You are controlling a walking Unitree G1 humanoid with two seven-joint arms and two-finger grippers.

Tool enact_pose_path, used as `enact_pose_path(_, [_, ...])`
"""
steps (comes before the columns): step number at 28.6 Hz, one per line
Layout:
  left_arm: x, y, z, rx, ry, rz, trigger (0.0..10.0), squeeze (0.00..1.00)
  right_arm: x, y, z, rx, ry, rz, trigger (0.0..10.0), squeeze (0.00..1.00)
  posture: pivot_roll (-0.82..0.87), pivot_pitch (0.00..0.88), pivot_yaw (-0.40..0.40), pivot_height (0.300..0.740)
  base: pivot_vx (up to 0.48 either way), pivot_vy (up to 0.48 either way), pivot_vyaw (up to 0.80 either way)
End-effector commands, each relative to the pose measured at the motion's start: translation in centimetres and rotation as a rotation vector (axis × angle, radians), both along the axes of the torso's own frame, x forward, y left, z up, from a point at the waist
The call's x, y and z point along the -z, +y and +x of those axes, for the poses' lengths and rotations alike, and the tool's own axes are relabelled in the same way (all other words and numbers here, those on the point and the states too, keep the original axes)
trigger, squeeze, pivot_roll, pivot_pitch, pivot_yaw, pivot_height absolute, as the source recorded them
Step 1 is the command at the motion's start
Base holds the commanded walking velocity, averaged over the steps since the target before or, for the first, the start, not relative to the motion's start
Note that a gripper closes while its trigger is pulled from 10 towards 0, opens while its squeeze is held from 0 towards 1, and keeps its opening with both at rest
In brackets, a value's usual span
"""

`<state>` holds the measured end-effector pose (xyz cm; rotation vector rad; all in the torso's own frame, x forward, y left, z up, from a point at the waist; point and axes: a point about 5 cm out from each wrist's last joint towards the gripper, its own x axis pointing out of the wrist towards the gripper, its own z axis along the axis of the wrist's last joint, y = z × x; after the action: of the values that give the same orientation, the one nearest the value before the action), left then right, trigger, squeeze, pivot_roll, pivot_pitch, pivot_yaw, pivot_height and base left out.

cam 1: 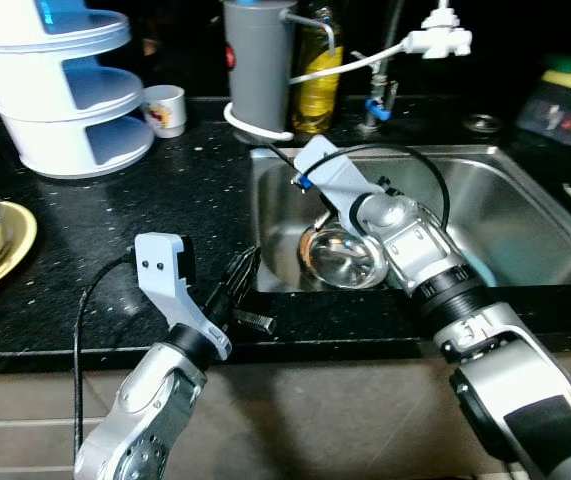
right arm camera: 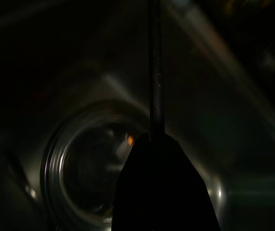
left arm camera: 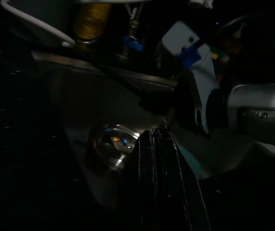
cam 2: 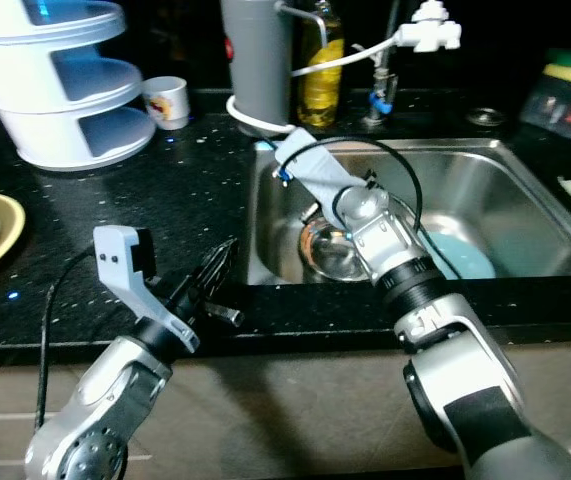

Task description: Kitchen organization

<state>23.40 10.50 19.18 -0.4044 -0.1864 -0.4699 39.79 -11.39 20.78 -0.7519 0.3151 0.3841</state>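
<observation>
A shiny steel bowl [cam 1: 345, 258] lies in the sink [cam 1: 525, 200], at its front left. My right gripper [right arm camera: 155, 48] reaches down into the sink just above and behind the bowl; in the right wrist view its fingers form one dark wedge pressed together, with the bowl [right arm camera: 94, 168] beyond them. A pale blue plate [cam 2: 460, 255] lies on the sink floor to the right of the bowl. My left gripper [cam 1: 250, 262] hovers over the counter's front edge, left of the sink, fingers shut on nothing and aimed toward the bowl [left arm camera: 111, 144].
On the black counter stand a white tiered rack [cam 1: 60, 90], a small mug [cam 1: 165, 108], a grey jug [cam 1: 257, 65] and an oil bottle [cam 1: 317, 75]. A gold plate [cam 1: 15, 245] lies at far left. A white tap [cam 1: 443, 38] overhangs the sink.
</observation>
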Motion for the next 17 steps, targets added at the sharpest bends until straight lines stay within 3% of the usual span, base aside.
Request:
enact_pose_path(1, [0.0,-0.1,0.0,-0.004,0.002,0.021,10.0,0.00,0.9,-0.4,-0.1,0.010,0.046,-0.033,10.0,0.00,0.10,0.000,-0.063,0.740,0.000,0.000,0.00])
enact_pose_path(10, [-0.1,-0.4,0.0,0.007,-0.003,0.041,10.0,0.00,2.9,-2.4,-0.7,0.063,0.161,-0.170,10.0,0.00,0.10,0.000,-0.065,0.740,0.000,0.000,0.00])
enact_pose_path(11, [0.0,-0.5,0.0,0.011,-0.001,0.043,10.0,0.00,2.9,-2.5,-0.7,0.071,0.164,-0.169,10.0,0.11,0.10,0.000,-0.065,0.740,0.000,0.000,0.00])
enact_pose_path(12, [0.0,-0.6,0.0,0.020,0.002,0.044,10.0,0.00,2.9,-2.6,-0.7,0.075,0.176,-0.145,10.0,0.65,0.10,0.000,-0.065,0.740,0.000,0.000,0.00])
enact_pose_path(14, [0.1,-0.6,-0.1,0.027,0.004,0.045,10.0,0.00,2.9,-2.5,-0.7,0.075,0.187,-0.127,10.0,0.65,0.10,0.000,-0.065,0.740,0.000,0.000,0.00])
enact_pose_path(15, [0.1,-0.7,-0.1,0.034,0.005,0.048,10.0,0.00,2.7,-2.5,-0.6,0.080,0.183,-0.103,10.0,1.00,0.10,0.000,-0.062,0.740,0.000,0.000,0.00])
enact_pose_path(17, [0.1,-0.8,-0.1,0.041,0.004,0.049,10.0,0.00,2.3,-2.4,-0.4,0.097,0.167,-0.041,10.0,1.00,0.09,0.000,-0.062,0.740,0.000,0.000,0.00])
